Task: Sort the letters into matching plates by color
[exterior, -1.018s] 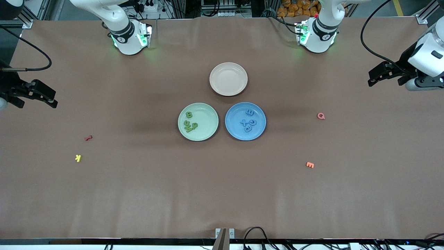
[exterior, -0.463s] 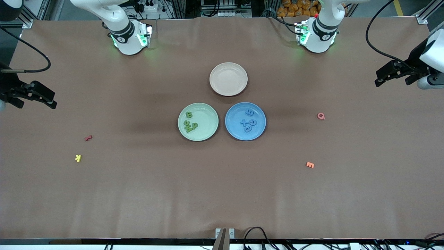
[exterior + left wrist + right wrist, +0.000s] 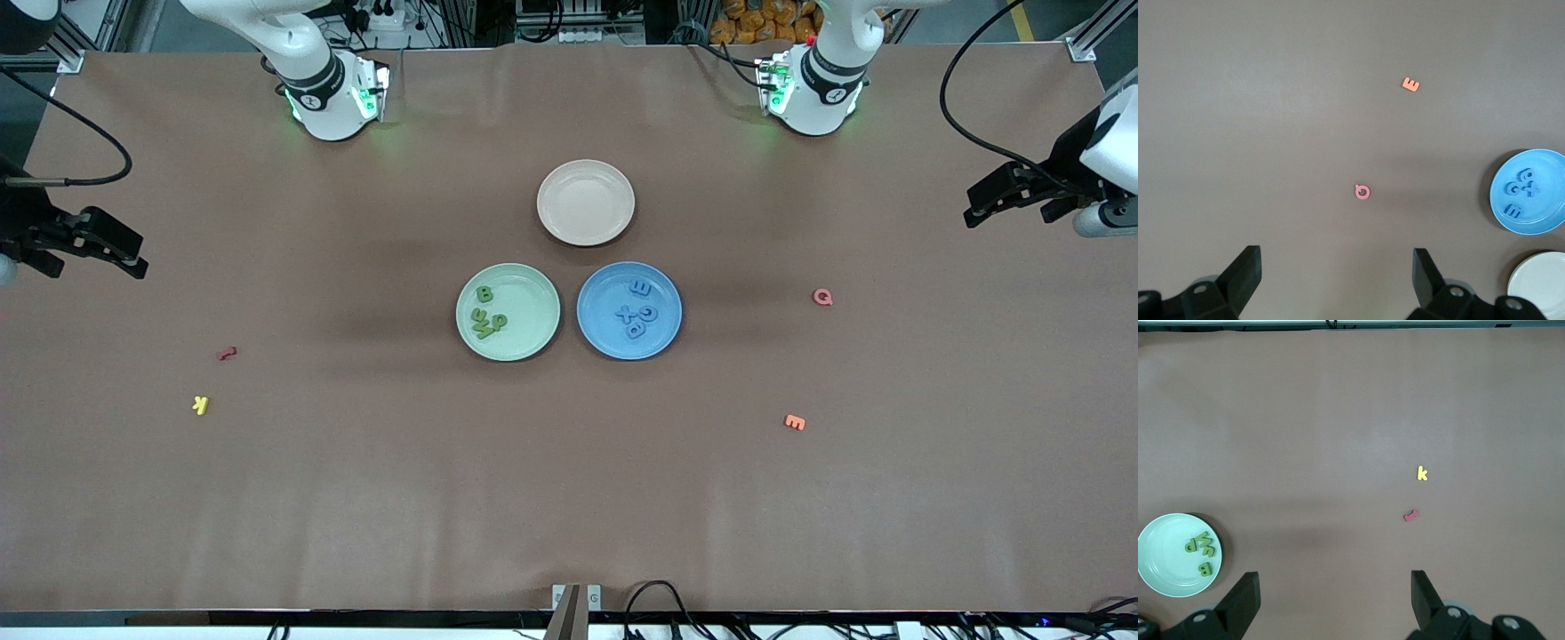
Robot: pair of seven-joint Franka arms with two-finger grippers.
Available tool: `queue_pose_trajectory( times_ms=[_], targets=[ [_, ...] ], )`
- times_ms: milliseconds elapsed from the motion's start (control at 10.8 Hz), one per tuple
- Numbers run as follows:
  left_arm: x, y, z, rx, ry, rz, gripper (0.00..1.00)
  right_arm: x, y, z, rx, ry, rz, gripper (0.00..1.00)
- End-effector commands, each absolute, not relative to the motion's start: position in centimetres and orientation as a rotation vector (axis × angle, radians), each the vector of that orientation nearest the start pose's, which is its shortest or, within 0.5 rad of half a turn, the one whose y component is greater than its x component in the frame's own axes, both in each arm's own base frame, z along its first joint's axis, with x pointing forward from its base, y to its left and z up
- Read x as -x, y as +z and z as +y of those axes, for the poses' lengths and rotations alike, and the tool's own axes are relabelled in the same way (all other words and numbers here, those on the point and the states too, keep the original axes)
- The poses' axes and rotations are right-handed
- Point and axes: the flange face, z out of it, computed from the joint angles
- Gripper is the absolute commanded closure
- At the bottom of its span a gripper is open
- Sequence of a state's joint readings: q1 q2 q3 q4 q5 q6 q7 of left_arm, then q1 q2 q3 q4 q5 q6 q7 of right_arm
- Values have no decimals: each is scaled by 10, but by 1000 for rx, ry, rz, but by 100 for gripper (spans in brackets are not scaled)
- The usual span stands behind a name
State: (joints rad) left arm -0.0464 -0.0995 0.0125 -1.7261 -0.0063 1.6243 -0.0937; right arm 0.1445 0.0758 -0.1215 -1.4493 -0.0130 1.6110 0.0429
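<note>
Judging the sort finished, we see four small green foam letters in the pale mint round plate and four blue ones in the blue plate beside it, so left gripper and right gripper wait with jaws spread, empty, over the counter's ends.

front: high across the table, faces both bases, takes in the whole table | left wrist: looks down from well above the left arm's end, shares blue plate with front | right wrist: same at the right arm's end, shares green plate with front
</note>
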Motion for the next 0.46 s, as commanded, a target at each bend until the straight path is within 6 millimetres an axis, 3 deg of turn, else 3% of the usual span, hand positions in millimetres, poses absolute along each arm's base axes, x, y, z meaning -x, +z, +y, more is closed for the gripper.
queue_pose_trajectory(
  times_ms=[0, 370],
  targets=[
    [-544, 601, -5, 3159, 1, -94, 0, -586, 646, 14, 3160, -138, 43, 0],
    [-545, 617, 6, 3165, -91, -129, 0, -583, 635, 16, 3163, -128, 30, 0]
  ],
)
